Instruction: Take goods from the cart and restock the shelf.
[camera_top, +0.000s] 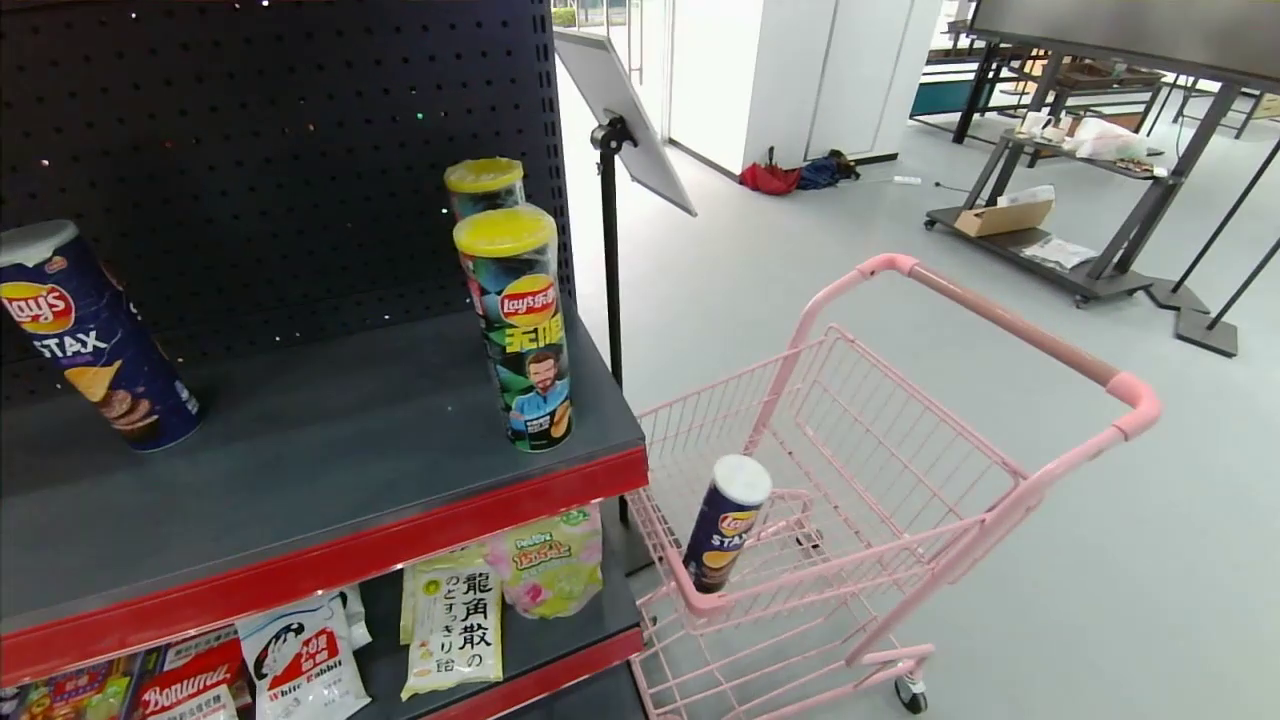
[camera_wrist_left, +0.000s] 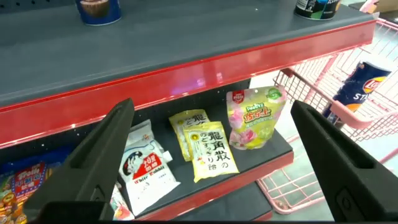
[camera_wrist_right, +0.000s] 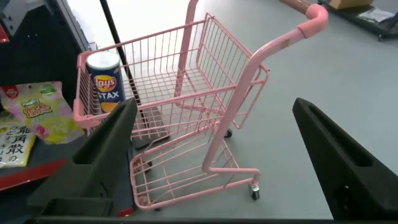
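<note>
**Asker:** Which step were you on just then?

**Me:** The fetching one, as I judged it. Both my pincers were released and held nothing. My left pincer (camera_wrist_left: 211, 109) hung with its jaws wide before the shelf (camera_top: 320, 480), a little along from the pink cart (camera_top: 1010, 325). My right pincer (camera_wrist_right: 214, 106), just as wide, hung near the cart and higher than its basket.

**Asker:** And the goods?

**Me:** A dark blue crisp can (camera_top: 728, 520) with a white lid leaned in the corner of the cart's basket nearest the shelf, its top above the rim.

**Asker:** What stood on the shelf?

**Me:** On the top board, at the end next to the cart, two green crisp cans (camera_top: 520, 330) with yellow lids stood one behind the other. A second dark blue can (camera_top: 95, 340) stood at the end far from the cart. Sachets (camera_top: 450, 620) lay on the board below.

**Asker:** So what did the next move call for?

**Me:** I reckoned the right pincer was the one to use, being nearer the cart. It would have to come down over the rim and clench across the can's round body below the lid. Then it would have to lift the can clear of the wire before swinging it toward the stretch of board between the cans. The can was smooth and leaning, so I thought an off-centre grip might let it slip or tip against the wire.
</note>
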